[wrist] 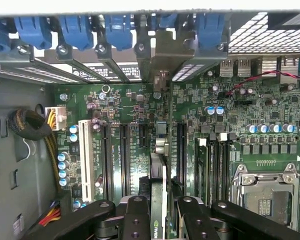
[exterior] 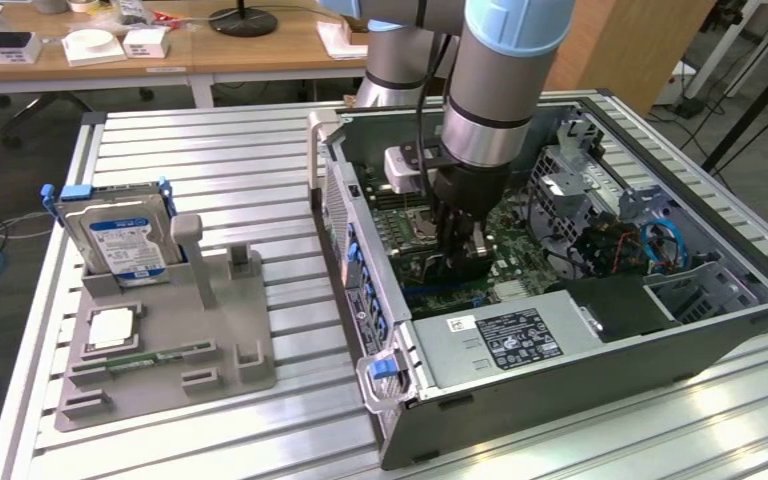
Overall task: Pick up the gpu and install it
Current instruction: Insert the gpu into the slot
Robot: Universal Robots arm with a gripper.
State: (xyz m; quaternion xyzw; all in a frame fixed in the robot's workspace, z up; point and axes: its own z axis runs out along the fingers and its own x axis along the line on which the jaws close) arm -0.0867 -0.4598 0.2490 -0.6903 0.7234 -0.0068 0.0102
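The gpu point(wrist: 158, 170) stands on edge between my gripper's point(wrist: 160, 212) black fingers point(wrist: 136, 217), its green board running along an expansion slot of the motherboard point(wrist: 270, 110). Its pale metal bracket point(wrist: 162, 55) reaches the rear slot openings under the blue latches. The gripper is shut on the card. Whether the card's edge sits in the slot I cannot tell. In the exterior view the gripper point(exterior: 462, 252) is down inside the open computer case point(exterior: 598, 345), low over the motherboard, with the dark gpu point(exterior: 427, 266) at its tips.
On the exterior view's left stands a grey holder point(exterior: 211, 330) with a silver hard drive point(exterior: 124, 240) upright in it and a small green memory stick point(exterior: 157, 357) standing on its long edge. Cables point(exterior: 638, 250) and drive cages crowd the case's far side. Desks stand behind the table.
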